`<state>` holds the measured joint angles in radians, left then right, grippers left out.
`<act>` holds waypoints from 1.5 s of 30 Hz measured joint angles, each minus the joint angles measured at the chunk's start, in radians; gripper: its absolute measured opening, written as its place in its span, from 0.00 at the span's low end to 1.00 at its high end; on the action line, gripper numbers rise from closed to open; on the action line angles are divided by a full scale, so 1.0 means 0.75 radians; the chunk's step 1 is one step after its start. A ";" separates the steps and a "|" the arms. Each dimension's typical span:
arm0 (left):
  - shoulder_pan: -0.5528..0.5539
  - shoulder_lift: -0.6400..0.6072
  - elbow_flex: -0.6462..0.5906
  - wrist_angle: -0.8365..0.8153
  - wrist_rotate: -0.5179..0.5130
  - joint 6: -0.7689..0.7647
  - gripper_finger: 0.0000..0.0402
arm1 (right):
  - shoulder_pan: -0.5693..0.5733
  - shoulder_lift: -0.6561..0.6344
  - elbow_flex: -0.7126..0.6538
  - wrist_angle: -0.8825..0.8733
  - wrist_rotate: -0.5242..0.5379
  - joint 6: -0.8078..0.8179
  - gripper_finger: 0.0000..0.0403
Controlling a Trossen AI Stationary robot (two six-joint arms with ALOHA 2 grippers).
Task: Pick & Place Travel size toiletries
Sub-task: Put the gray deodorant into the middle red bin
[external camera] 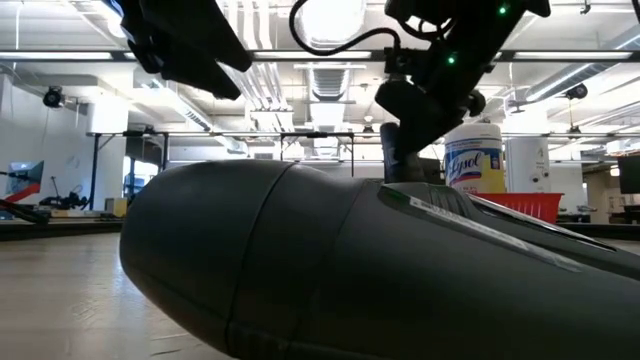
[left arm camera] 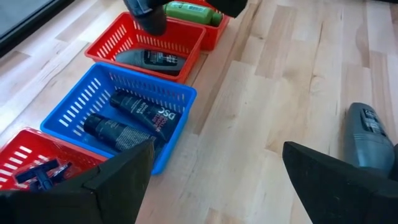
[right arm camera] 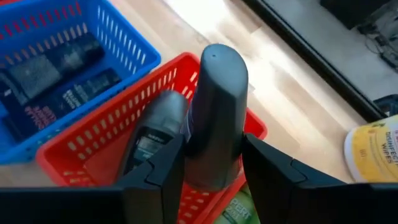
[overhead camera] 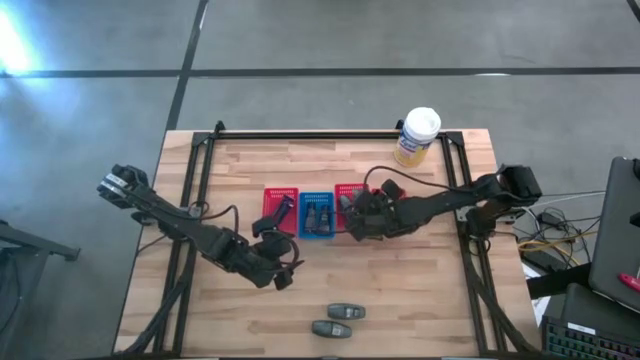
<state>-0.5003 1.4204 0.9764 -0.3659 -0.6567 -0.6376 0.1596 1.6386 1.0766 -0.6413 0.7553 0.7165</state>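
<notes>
**Grey bottle hangs over a half-filled red basket as sorting nears its end**

The right gripper (right arm camera: 211, 168) clamps a grey oval bottle (right arm camera: 214, 112) upright between its fingers, directly above the red mesh basket (right arm camera: 74, 155) where another grey bottle (right arm camera: 152, 140) already lies flat. The chief risk, judging from this stance, is a bad landing: released upright, the held bottle may strike its neighbour, tip against the basket wall or topple onto the table (overhead camera: 400, 300). A release slightly off-centre could also catch the rim shared with the next red basket, which holds a green bottle (left arm camera: 186, 11).

The left gripper (left arm camera: 214, 171) waits with its fingers spread wide and empty, well above the table in front of the basket row, close to a loose grey bottle (left arm camera: 370, 134). In the high view two grey bottles (overhead camera: 340, 320) lie near the table's front edge, well apart from the baskets; one of them fills most of the low view.

Around the work, the blue mesh basket (left arm camera: 81, 99) holds two dark bottles (left arm camera: 134, 121), and the red basket (left arm camera: 18, 155) on its far side holds dark razors (left arm camera: 40, 174). A white-and-yellow canister (overhead camera: 417, 135) stands at the table's far edge, beyond the right arm and clear of the drop. The left arm sits near the baskets, so both arms working the row together could crowd each other.
</notes>
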 joint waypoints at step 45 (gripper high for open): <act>0.009 0.000 -0.001 0.002 0.019 -0.079 0.90 | 0.031 -0.172 0.015 -0.087 -0.500 0.282 0.45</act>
<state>-0.4932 1.4204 0.9756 -0.3646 -0.6427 -0.6971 0.1828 1.5096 1.0876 -0.7062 0.3806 0.9276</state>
